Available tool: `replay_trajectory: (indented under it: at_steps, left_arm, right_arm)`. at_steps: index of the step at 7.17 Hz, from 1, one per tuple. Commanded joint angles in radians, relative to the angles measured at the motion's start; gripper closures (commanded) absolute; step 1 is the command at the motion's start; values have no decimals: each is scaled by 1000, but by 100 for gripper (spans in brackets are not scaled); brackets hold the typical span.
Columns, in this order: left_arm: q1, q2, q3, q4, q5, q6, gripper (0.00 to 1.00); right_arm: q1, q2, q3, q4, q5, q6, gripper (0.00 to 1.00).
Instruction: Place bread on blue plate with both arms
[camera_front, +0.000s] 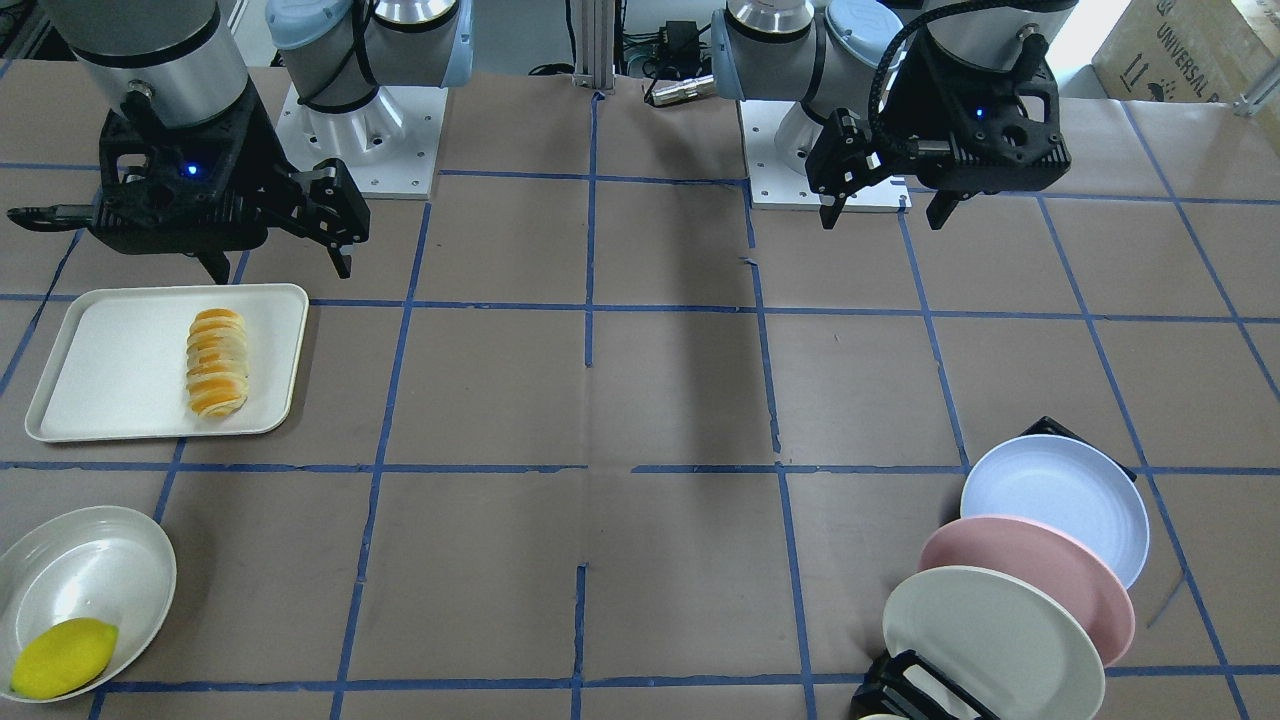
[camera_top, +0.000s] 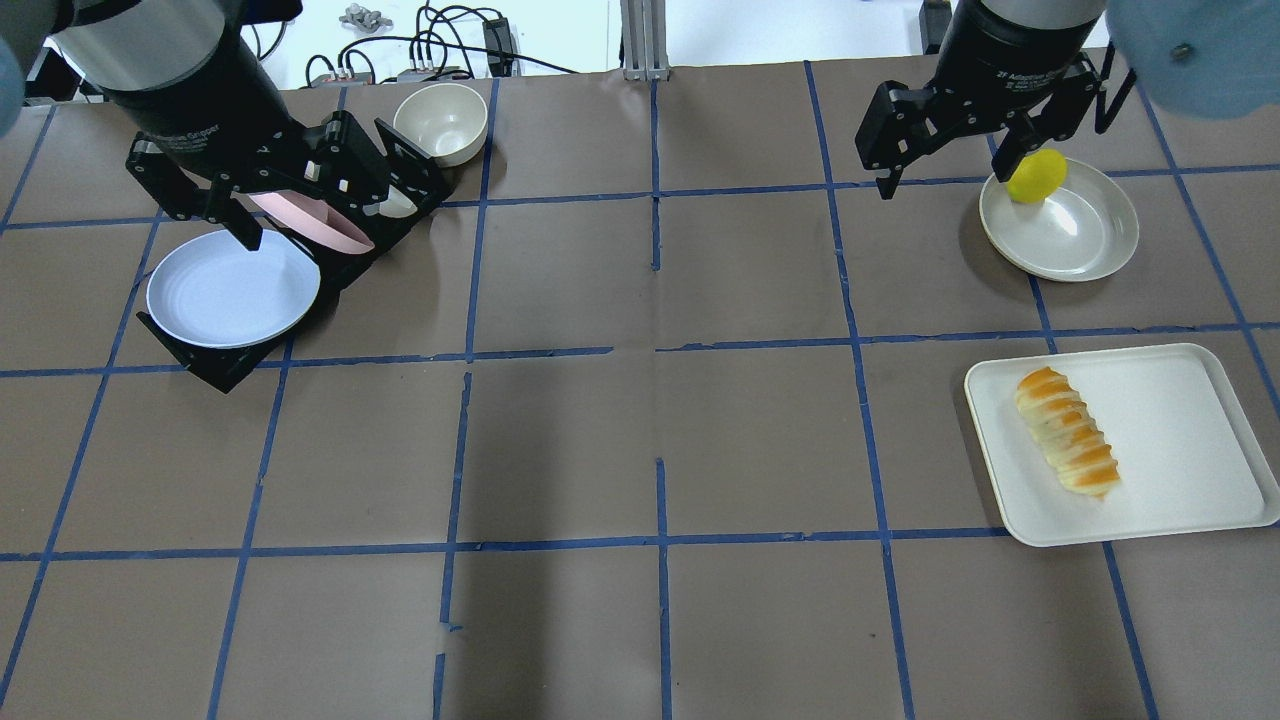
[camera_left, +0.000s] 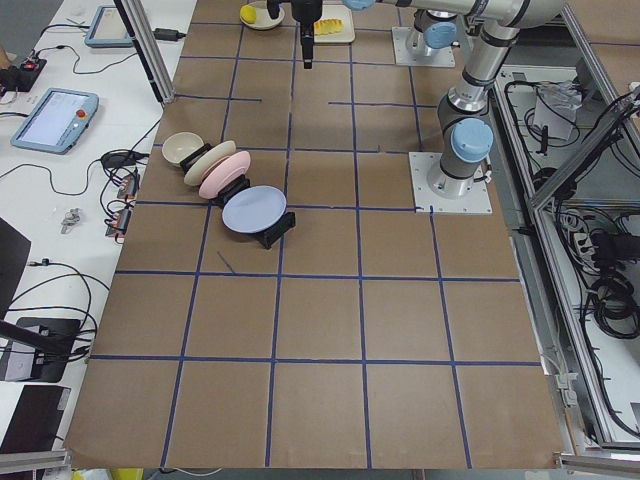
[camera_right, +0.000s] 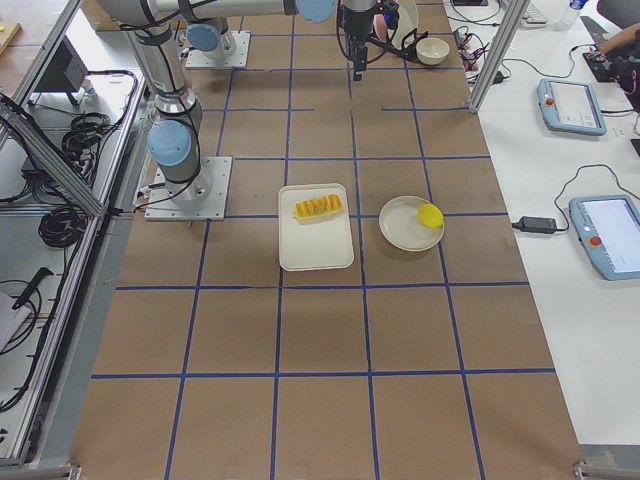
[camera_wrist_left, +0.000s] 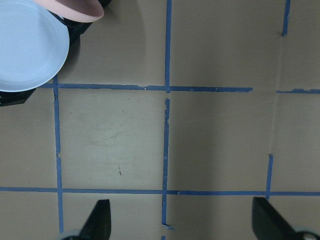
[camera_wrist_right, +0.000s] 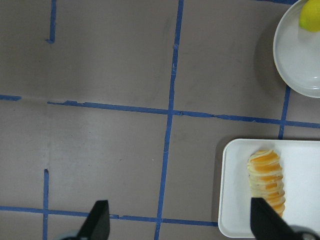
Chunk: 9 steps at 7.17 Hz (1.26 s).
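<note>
One bread (camera_top: 1067, 433): we see it lying flat on the white tray (camera_top: 1185, 400), toward the tray's inner edge and a little skewed to the tray's sides, on the robot's right side of the surface (camera_top: 660, 400).
Handling: we judge it light and soft, so a hard squeeze could crush it. The ridges should resist slipping.
Where to hold: we would close across its narrow width at the middle, so neither end droops.
Right fingers (camera_wrist_right: 98, 220): spread wide with nothing between them, hanging above the surface. The bread sits off to one side of them, not underneath.
Blue plate (camera_top: 232, 290): it leans tilted in the black rack (camera_top: 225, 372) as the end plate nearest the robot, well apart from the bread on the far side of the surface.
Plate handling: we judge it stiff and smooth, so it is likely slippery. The exposed rim looks like the place to pinch.
Left fingers (camera_wrist_left: 101, 220): released and empty, high up beside the rack.
Neighbours: a pink plate (camera_front: 1030, 578) and a cream-white plate (camera_front: 990, 640) stand behind the blue one. A lemon (camera_top: 1035, 177) rests in a shallow dish (camera_top: 1085, 235) near the tray.
Progress: we judge that nothing has been grasped yet.
</note>
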<state>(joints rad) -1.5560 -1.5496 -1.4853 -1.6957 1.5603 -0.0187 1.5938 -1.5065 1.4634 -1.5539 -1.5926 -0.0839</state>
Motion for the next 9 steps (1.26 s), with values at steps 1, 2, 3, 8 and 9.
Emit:
replay_trajectory:
  at_steps: [1, 2, 3, 8, 9]
  left_arm:
    - [110, -9, -7, -15, 9, 152, 0]
    - [236, -35, -1, -15, -5, 187, 0]
    - [317, -79, 9, -9, -2, 210, 0]
    - [573, -499, 253, 11, -5, 609, 0]
    - [573, -595, 320, 34, -5, 658, 0]
  right_arm:
    - [-6, 0, 21, -2, -12, -69, 0]
    - [-32, -4, 59, -41, -20, -265, 1]
    - [-102, -4, 130, -123, -53, -395, 1]
    - [-501, 94, 486, -399, 48, -749, 0]
    - [-502, 107, 515, -435, 37, -749, 1]
